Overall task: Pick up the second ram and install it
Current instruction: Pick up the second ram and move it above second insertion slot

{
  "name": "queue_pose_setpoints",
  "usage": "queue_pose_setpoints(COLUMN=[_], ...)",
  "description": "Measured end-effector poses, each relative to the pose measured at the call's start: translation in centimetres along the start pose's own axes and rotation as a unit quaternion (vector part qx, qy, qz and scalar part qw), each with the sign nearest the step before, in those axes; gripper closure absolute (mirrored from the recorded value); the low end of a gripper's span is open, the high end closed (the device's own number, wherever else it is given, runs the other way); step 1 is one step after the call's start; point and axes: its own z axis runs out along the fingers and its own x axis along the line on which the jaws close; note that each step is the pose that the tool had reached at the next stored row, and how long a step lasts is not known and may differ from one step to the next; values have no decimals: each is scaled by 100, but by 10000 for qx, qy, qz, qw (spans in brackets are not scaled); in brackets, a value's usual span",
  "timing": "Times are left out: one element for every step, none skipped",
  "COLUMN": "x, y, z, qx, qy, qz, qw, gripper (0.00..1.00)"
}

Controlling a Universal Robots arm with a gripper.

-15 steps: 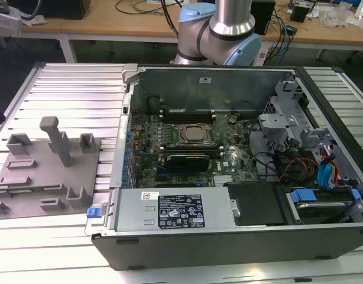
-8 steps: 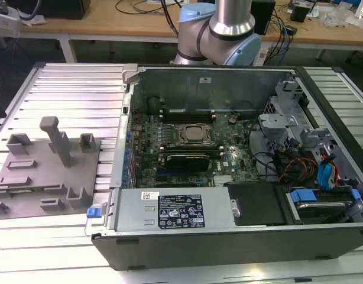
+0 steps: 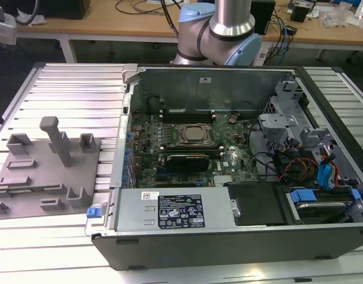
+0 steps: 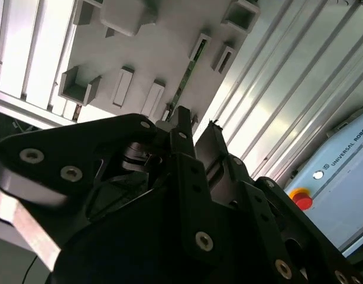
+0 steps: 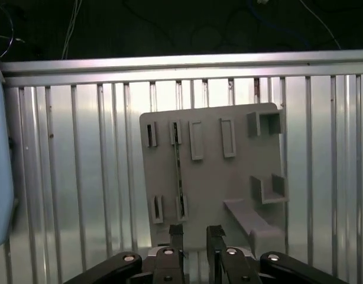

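One second ram [image 5: 177, 171] — edgewise in holder [image 5: 220, 177] | gripper [image 5: 196, 232] clear, jaws parted

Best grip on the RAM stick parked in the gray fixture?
Probably pinch the RAM stick mid-length on its exposed upper edge, coming straight down from above. It stands on edge with both ends seated in the gray fixture, leaving its flat faces free in the middle for the fingers to close across.

Matt grey plastic holder [image 5: 211, 189], glossy ribbed metal table [image 5: 81, 177]
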Motion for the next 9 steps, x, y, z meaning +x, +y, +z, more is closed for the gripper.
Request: queue_pose_setpoints(x=[7,9,11,11,12,12,13,15,19], y=[4,5,6,8,9,10,12,20,28], z=[48,90,126,159,171,187,205,221,234], qx=[-1,-1,-1,-2,-2,-37,-131,-149,-150], qy=[1,1,1,0,1,2,5,6,6], qz=[1,0,-1,-1,-2,-2,-3,-7,-11], qw=[10000,10000,10000,10000,10000,10000,9999,9999,9999], gripper=[70,70,70,70,70,70,70,70,70])
